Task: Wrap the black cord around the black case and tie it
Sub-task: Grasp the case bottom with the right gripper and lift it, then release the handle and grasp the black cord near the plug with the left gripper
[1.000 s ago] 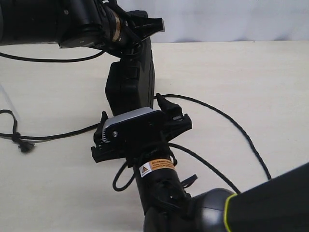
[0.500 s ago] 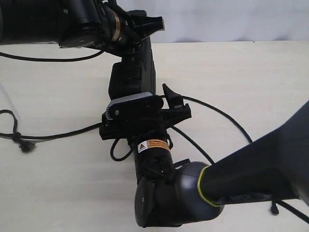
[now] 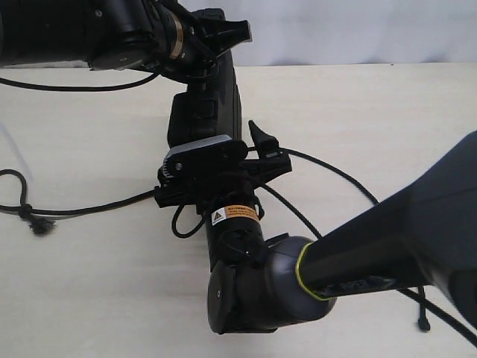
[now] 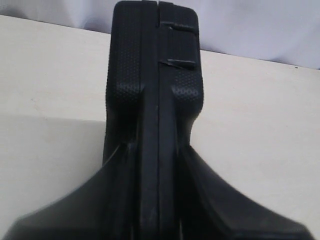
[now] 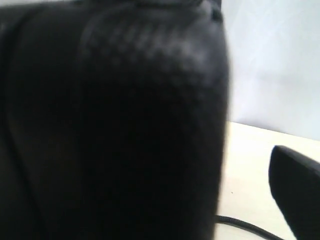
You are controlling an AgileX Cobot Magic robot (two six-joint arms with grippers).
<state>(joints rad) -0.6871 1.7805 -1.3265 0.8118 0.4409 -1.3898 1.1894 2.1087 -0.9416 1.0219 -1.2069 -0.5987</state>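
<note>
Blurred black case [image 5: 115, 125], cropped at edges

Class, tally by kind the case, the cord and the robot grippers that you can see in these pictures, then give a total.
Case: 1
Cord: 1
Grippers: 2, left gripper and right gripper
Total: 4

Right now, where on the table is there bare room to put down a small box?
In the exterior view, two patches are bare: upper right of the table, between the black case and the arc of the black cord; lower left, below the cord running to the left edge. The middle is crowded: case, right gripper, cord loops.
</note>
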